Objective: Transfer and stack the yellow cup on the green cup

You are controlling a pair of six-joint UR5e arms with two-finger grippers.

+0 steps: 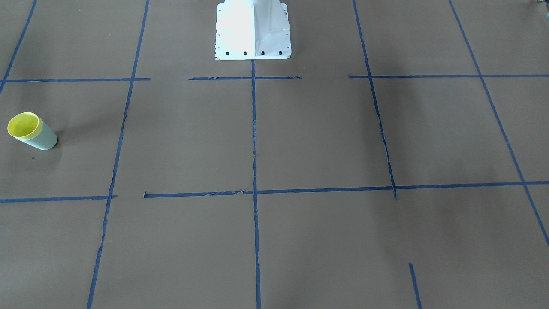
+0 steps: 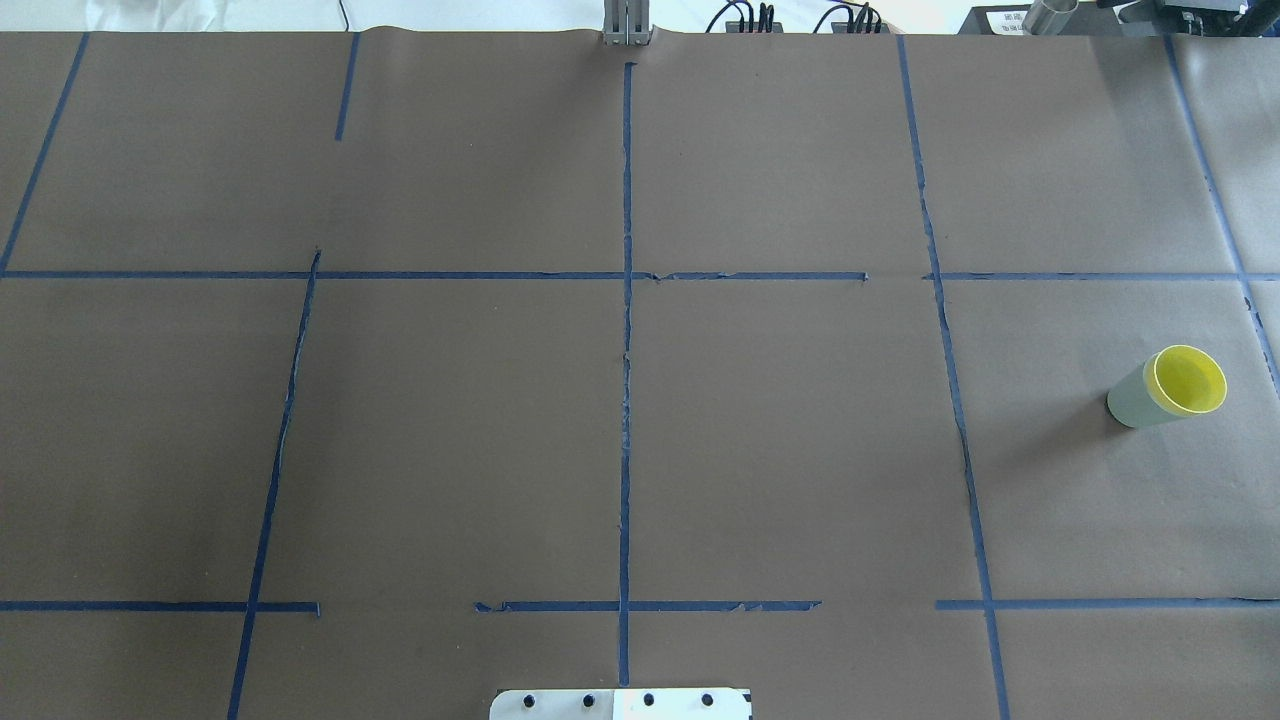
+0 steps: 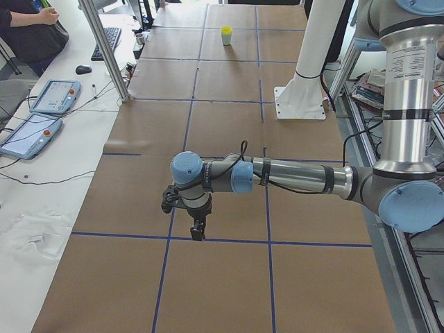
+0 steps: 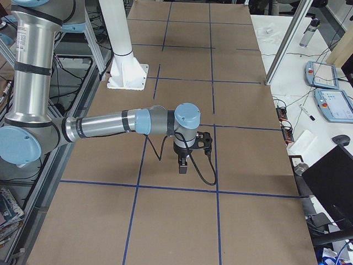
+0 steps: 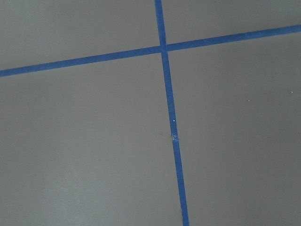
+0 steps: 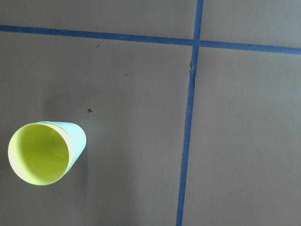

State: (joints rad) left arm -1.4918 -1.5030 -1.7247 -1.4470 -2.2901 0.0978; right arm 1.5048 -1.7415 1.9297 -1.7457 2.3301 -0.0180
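Note:
The yellow cup (image 2: 1188,381) sits nested inside the green cup (image 2: 1128,401), with its rim showing above. The pair stands upright at the table's right end. It also shows in the front view, yellow cup (image 1: 25,125) in green cup (image 1: 44,140). In the right wrist view the yellow cup (image 6: 40,153) is at lower left, below the camera. The left gripper (image 3: 198,232) hangs over bare table, far from the cups. The right gripper (image 4: 182,167) shows only in a side view. I cannot tell whether either gripper is open or shut.
Blue tape lines (image 2: 626,300) divide the brown table. The white robot base (image 1: 253,30) stands at the robot's edge. A side bench holds tablets (image 3: 28,135), cables and a metal post (image 3: 105,52). A person (image 3: 31,28) stands at its far end.

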